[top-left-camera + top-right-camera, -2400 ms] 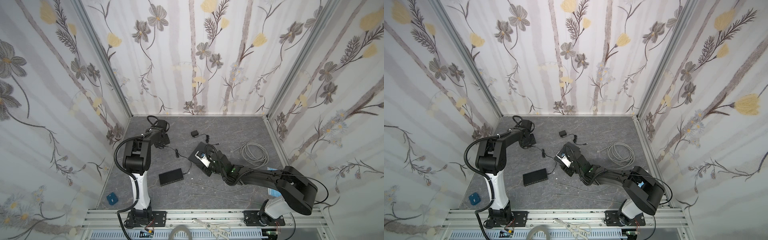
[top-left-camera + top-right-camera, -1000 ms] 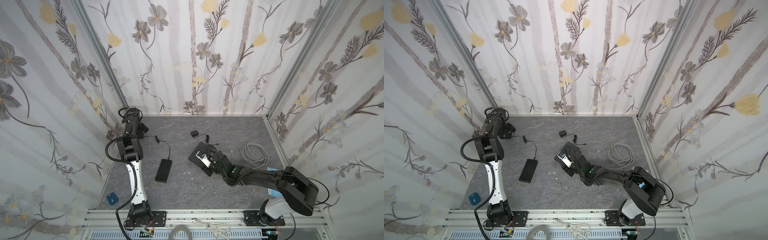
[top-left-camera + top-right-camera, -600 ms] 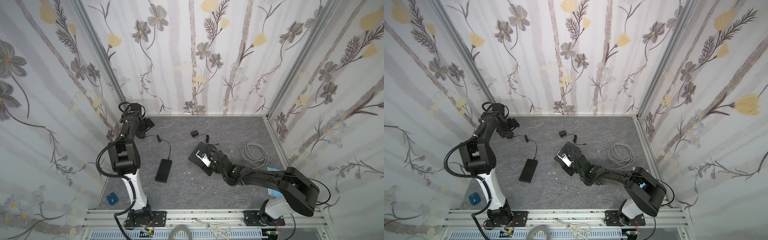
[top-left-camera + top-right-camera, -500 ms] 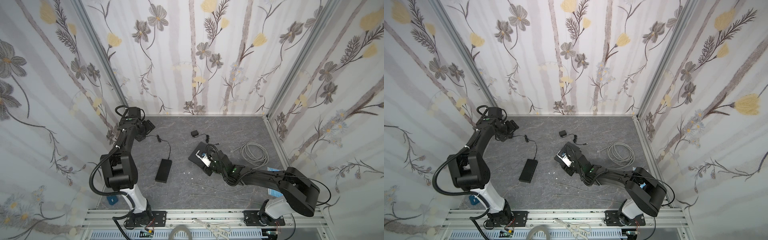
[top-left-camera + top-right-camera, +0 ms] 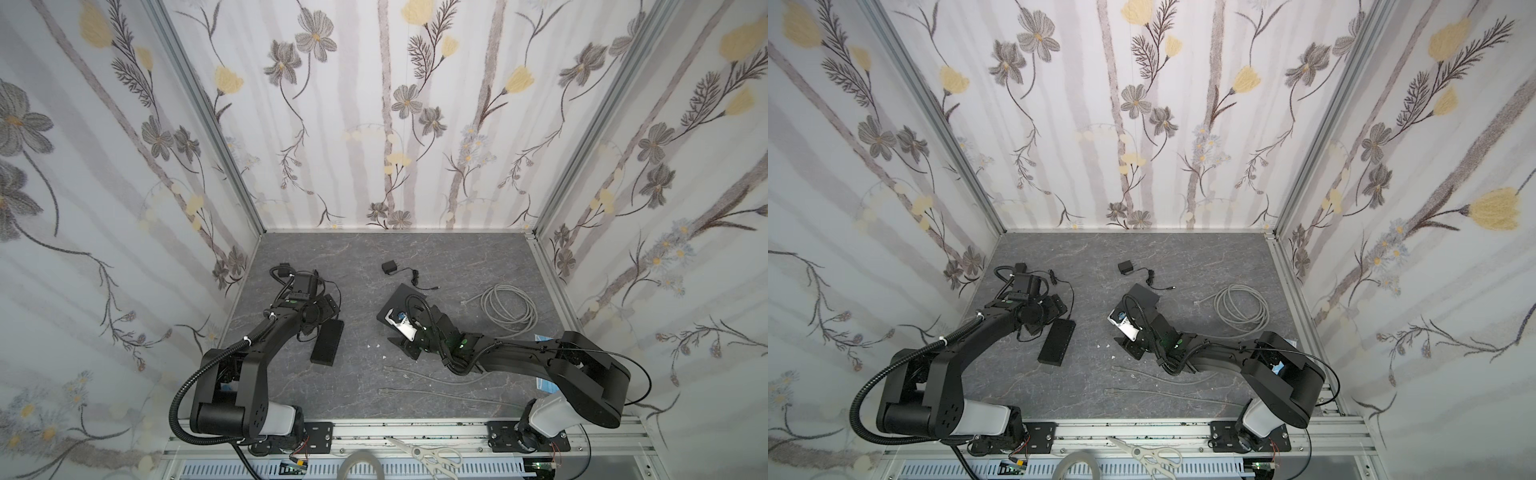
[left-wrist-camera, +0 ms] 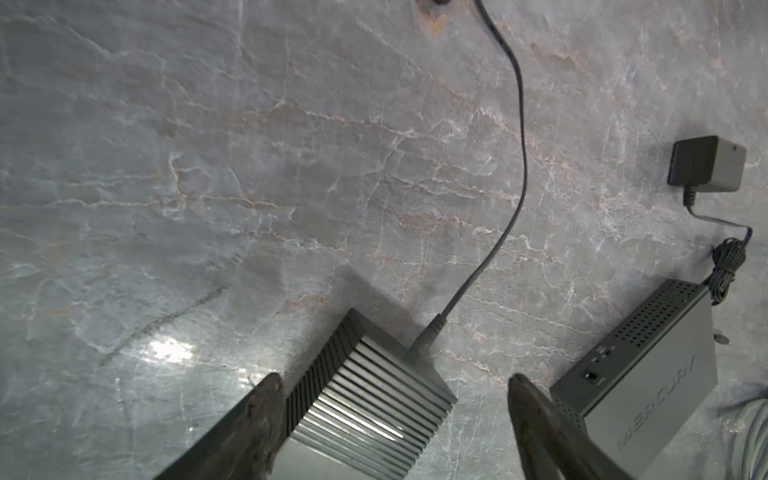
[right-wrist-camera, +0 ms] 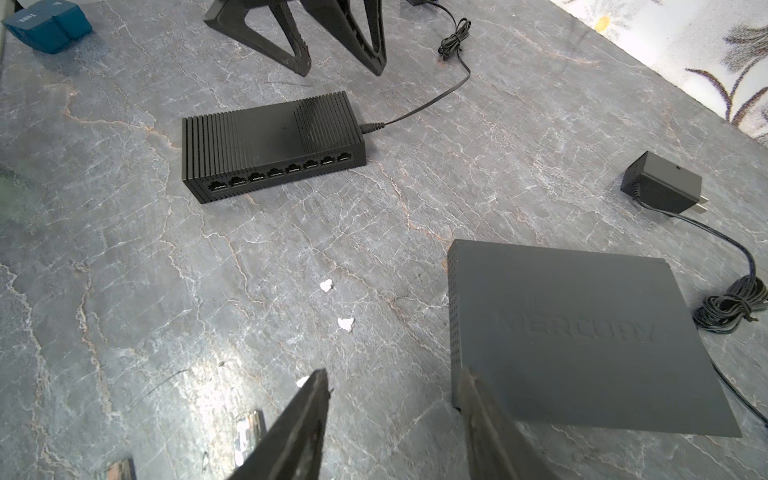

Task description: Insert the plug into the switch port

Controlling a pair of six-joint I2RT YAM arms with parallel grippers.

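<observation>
The switch is a black ribbed box with a row of empty ports along one long side. A black cord's plug sits in its far short end. My left gripper hangs open over that end, its fingers straddling the box without touching it. My right gripper stands open with only bare table between its fingers, one finger beside the corner of a grey box. A clear cable plug lies loose near it.
A flat dark grey box lies under the right wrist. A power adapter with its bundled cord sits behind it. A grey cable coil is at the right, thin grey cables near the front, and scissors on the rail.
The left arm has swung from the back left corner by the wall to above the switch's far end, gripper open. The switch, turned a second ago, now lies still. The right arm has moved only slightly.
</observation>
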